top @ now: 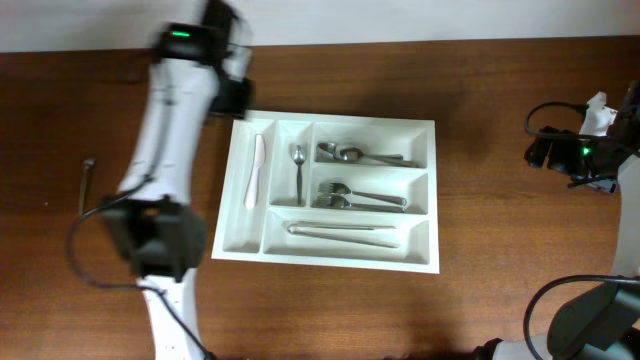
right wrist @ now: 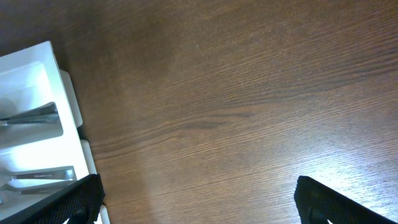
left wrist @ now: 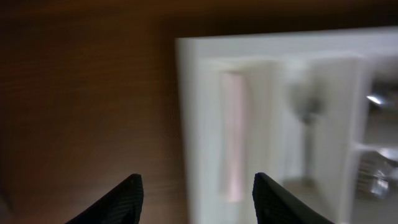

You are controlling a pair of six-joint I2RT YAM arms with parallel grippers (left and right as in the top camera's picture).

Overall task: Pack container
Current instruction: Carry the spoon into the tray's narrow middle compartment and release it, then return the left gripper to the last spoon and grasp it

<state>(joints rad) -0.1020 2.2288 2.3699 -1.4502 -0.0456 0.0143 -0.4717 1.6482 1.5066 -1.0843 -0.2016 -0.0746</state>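
— Brown wooden table (top: 480, 80) is filling the overhead view. Where is the container sitting?
— The container (top: 330, 258) is lying at the middle, its long side running from 9 to 3 o'clock. A white knife (top: 256, 170) is lying in the outermost narrow compartment and a spoon (top: 299, 165) in the next. Metal cutlery (top: 360, 197) is lying in the three wide ones.
— And the arms?
— The left gripper (left wrist: 198, 190) is hovering at the container's 10 o'clock corner, fingers spread, gripping nothing. The right gripper (right wrist: 199, 199) is hanging over bare wood at 3 o'clock, well apart from the container, fingers spread wide.
— Anything else?
— A thin metal piece (top: 87, 185) is lying at 9 o'clock, too small to name.
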